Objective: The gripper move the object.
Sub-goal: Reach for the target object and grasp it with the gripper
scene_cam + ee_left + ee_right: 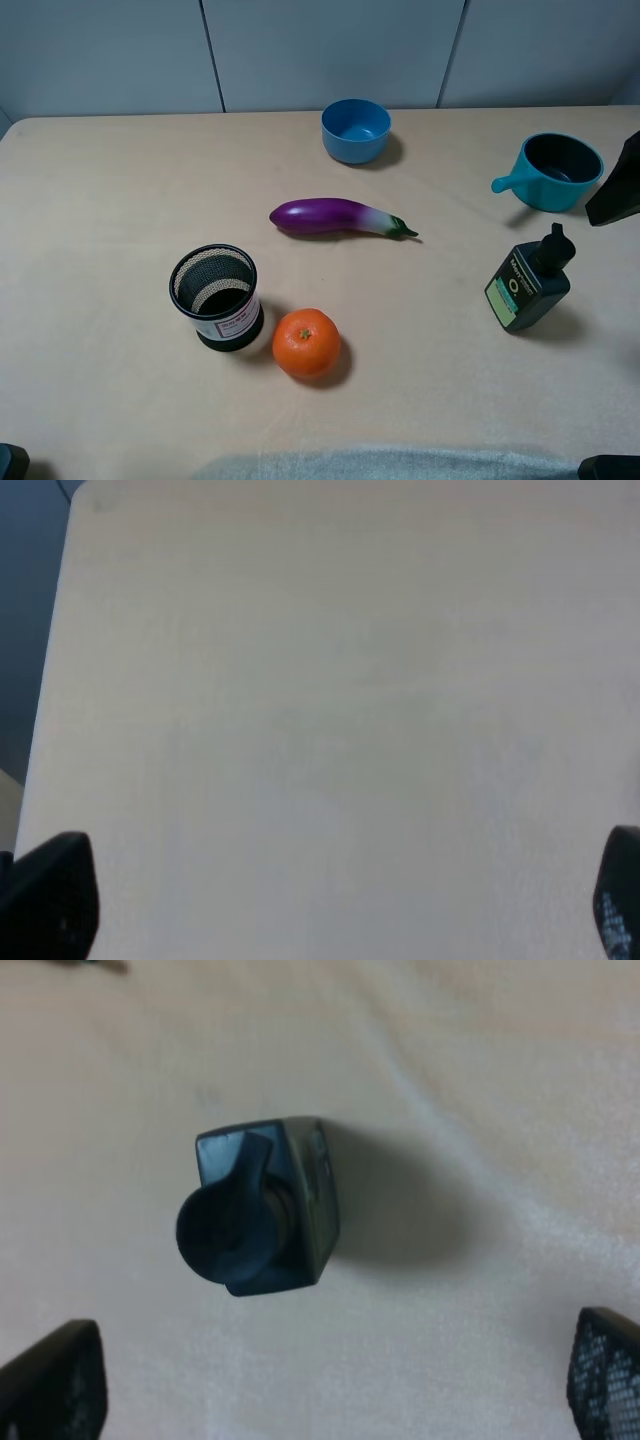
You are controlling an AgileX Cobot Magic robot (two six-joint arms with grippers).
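The object, a small dark bottle with a black spout cap and a light green label, stands upright on the right side of the table. The right wrist view looks down on the bottle's cap. My right gripper is open above it, with one finger on each side and well apart from it. A black part of the right arm shows at the right edge, just behind the bottle. My left gripper is open over bare tabletop with nothing between its fingers.
A teal cup with a handle stands close behind the bottle. A blue bowl sits at the back centre and a purple eggplant lies mid-table. A black mesh cup and an orange stand front left.
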